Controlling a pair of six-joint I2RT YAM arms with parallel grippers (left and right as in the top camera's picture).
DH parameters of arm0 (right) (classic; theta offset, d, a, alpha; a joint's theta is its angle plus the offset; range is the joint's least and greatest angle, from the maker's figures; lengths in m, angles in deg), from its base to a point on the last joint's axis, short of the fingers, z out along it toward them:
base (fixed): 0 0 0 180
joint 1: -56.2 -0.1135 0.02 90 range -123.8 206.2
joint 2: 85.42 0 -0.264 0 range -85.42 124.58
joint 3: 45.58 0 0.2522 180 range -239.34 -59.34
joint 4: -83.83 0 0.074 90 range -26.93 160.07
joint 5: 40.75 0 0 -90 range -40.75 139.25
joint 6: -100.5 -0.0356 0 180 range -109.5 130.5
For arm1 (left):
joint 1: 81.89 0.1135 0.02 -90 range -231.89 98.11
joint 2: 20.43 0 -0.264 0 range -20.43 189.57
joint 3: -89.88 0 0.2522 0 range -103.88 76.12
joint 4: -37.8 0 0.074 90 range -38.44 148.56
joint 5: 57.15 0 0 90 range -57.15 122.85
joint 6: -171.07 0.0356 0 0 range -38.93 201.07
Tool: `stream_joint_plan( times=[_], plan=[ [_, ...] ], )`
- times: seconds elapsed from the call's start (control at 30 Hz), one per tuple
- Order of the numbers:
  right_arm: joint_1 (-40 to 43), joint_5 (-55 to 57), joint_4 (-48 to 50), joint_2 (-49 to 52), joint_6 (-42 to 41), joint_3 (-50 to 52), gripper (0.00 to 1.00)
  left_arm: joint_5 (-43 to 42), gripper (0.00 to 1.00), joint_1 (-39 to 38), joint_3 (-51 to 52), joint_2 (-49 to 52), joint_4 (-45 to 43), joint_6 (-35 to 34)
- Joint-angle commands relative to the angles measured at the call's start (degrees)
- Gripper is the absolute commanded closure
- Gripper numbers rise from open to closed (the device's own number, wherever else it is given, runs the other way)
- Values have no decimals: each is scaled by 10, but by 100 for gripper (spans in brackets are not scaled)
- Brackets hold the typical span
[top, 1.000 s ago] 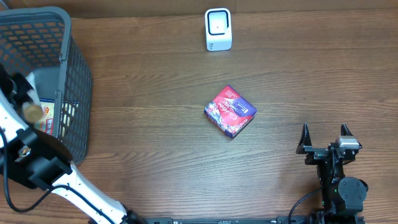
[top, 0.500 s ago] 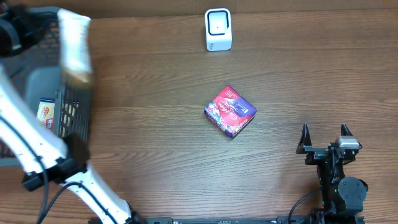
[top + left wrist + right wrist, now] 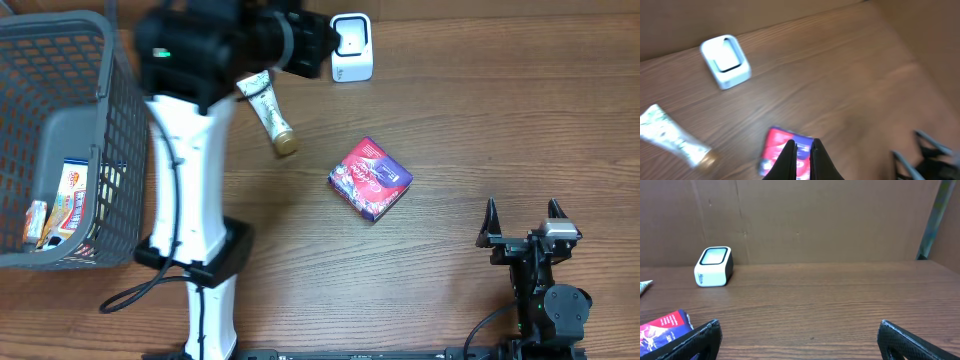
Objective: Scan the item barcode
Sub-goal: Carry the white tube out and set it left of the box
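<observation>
Grey basket — overhead only, white scanner in all three views

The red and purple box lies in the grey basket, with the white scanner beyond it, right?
No: the red and purple box lies on the table, outside the grey basket, as the overhead view shows. The white scanner does stand beyond it.

Motion blurs the left wrist view. Its bottom edge cuts off the red box, partly behind the left gripper. Overhead, the arm just clears the upper end of the tube.
</observation>
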State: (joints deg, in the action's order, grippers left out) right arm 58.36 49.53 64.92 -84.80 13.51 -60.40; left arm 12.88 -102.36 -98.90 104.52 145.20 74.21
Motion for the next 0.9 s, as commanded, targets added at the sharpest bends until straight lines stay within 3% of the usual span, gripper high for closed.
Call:
stream_joint_plan(
  times=[0.0,0.03,0.13,0.33,0.57,0.87],
  plan=[
    [-4,1,3,-5,0,6,0,205,85,-25,-5,13,2,-35],
    [-4,1,3,-5,0,6,0,235,77,-28,-5,13,2,-42],
    [-4,1,3,-5,0,6,0,278,72,-25,-5,13,6,-58],
    [-4,1,3,-5,0,6,0,308,3,11,31,14,3,-117],
    [-4,1,3,-5,0,6,0,309,0,30,151,14,-33,-194],
    [-4,1,3,-5,0,6,0,320,0,30,377,14,-159,-269]
  ],
)
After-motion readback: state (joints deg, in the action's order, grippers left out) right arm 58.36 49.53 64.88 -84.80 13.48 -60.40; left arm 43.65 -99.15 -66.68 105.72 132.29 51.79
